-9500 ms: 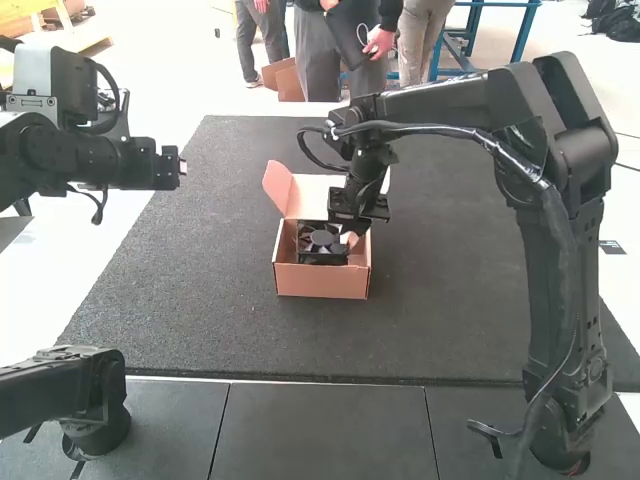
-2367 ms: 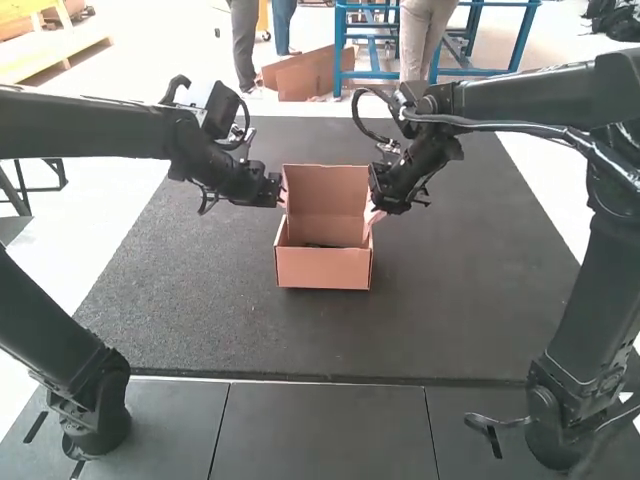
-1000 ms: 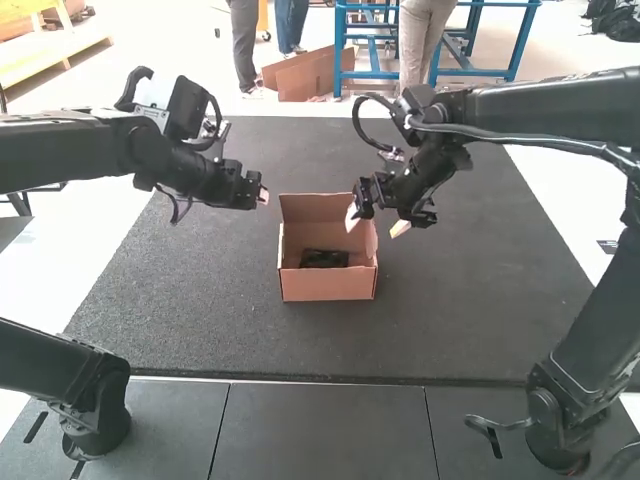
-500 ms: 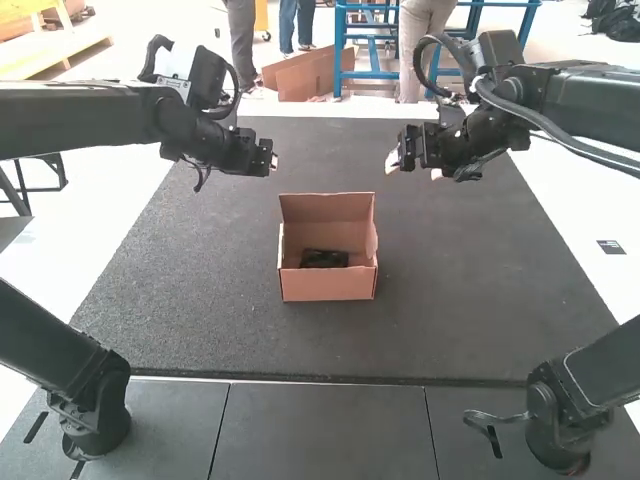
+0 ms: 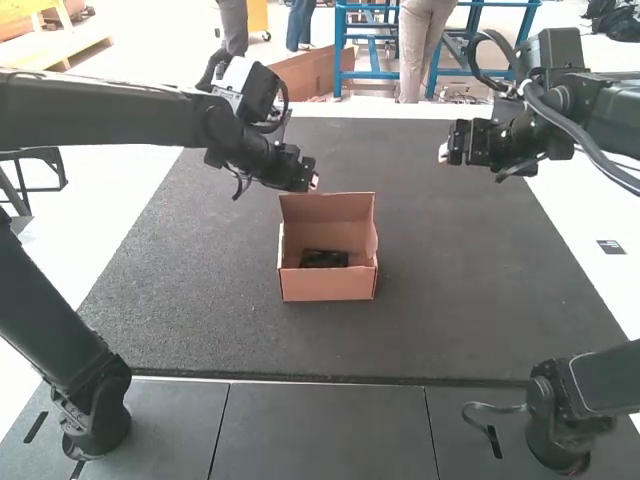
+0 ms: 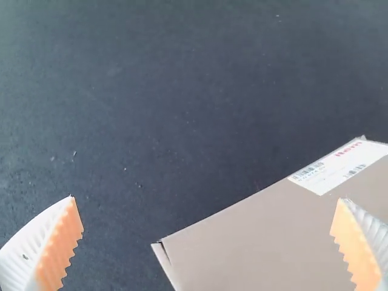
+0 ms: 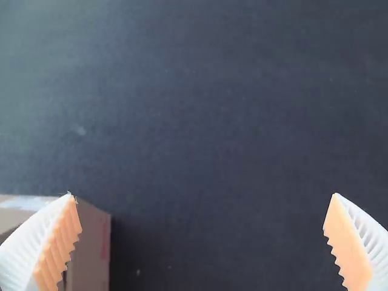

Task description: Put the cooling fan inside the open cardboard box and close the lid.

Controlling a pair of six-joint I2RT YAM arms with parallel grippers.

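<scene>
Cooling fan lies inside cardboard box, below left gripper; likely light, rigid black plastic, already placed. Lid stands upright just under that gripper: thin stiff corrugated card, light, creases easily, best pushed at its top edge. Both pincers spread wide, empty; right gripper well apart from box, over rough dark mat

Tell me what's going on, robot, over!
Left gripper open by the lid's top edge. Right gripper open, off to the side. Fan inside the box, lid upright. Nothing in the way.
</scene>
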